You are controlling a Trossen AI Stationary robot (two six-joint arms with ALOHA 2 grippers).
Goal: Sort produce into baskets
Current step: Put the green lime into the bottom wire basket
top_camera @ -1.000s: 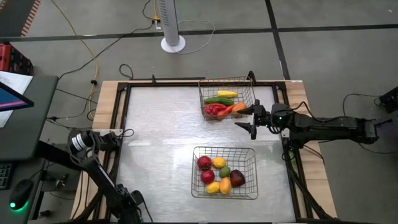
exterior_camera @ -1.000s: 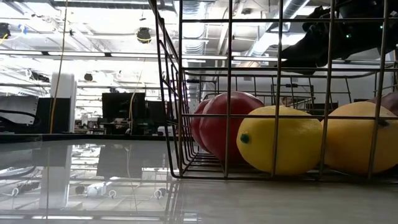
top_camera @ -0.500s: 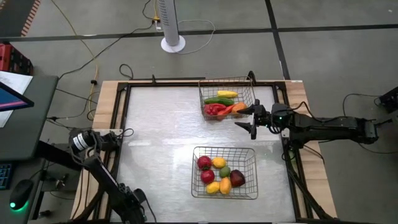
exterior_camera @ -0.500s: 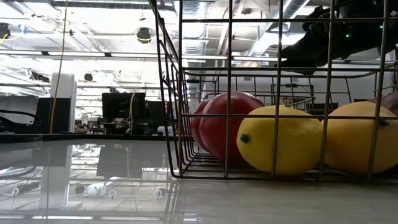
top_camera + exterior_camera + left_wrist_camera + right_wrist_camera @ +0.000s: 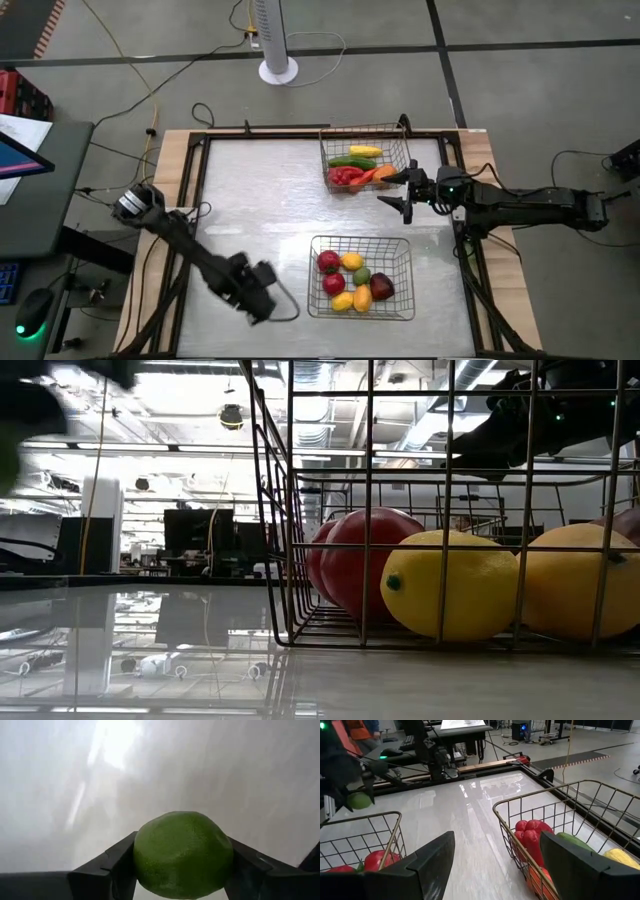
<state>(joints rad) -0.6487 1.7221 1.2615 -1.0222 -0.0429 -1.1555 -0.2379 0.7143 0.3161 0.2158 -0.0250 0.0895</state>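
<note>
The left gripper (image 5: 182, 870) is clamped on a green lime (image 5: 183, 854), its fingers pressed against both sides of the fruit. A second ago this arm was folded at the table's near left corner; it has now swung out over the table (image 5: 260, 200) and hangs just left of the near basket (image 5: 361, 277) — so the lime looks bound for that basket, which already holds round red, yellow and green fruit.

Beyond it, the right gripper (image 5: 404, 188) has not moved: it hovers with fingers spread wide and empty beside the far basket (image 5: 366, 158), where the long vegetables lie.

With nothing loose on the table, the lime is probably the last piece. No brand, label or writing can be read anywhere.
</note>
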